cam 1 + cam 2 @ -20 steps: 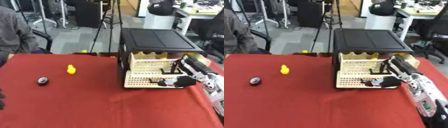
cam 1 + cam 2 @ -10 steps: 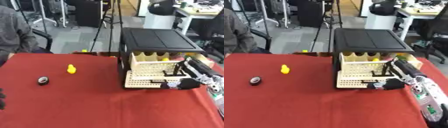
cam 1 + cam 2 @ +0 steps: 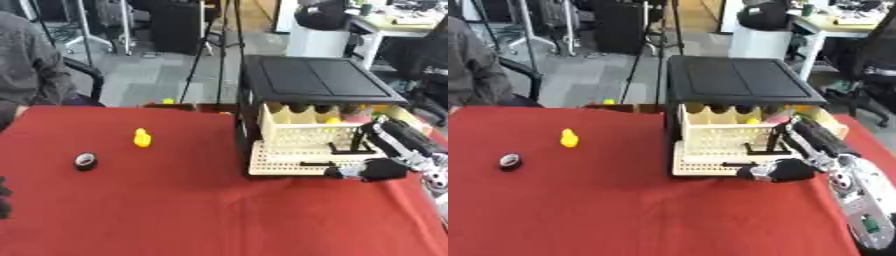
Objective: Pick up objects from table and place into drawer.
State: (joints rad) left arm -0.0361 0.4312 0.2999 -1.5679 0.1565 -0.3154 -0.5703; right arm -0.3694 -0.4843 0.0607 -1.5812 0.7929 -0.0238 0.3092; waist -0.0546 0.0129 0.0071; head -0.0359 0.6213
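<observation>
A small yellow duck-shaped toy (image 3: 142, 138) stands on the red table, left of centre. A small round black object (image 3: 85, 161) lies nearer the left edge. The black-topped drawer unit (image 3: 315, 80) sits at the right, its cream upper drawer (image 3: 289, 162) pulled out toward me, with a black handle (image 3: 315, 163) on the front. My right hand (image 3: 785, 170) is at the front right corner of that drawer, with a finger hooked on the handle. A sliver of my left hand (image 3: 3, 196) shows at the left edge, low down.
The upper cream drawer (image 3: 728, 134) holds yellow items. The table is covered in red cloth (image 3: 175, 210). A seated person (image 3: 31, 65) is beyond the table's far left corner. A tripod and office chairs stand behind the table.
My right hand has moved toward me with the upper drawer. The duck and the black object stay where they were; the upper drawer has come further out.
</observation>
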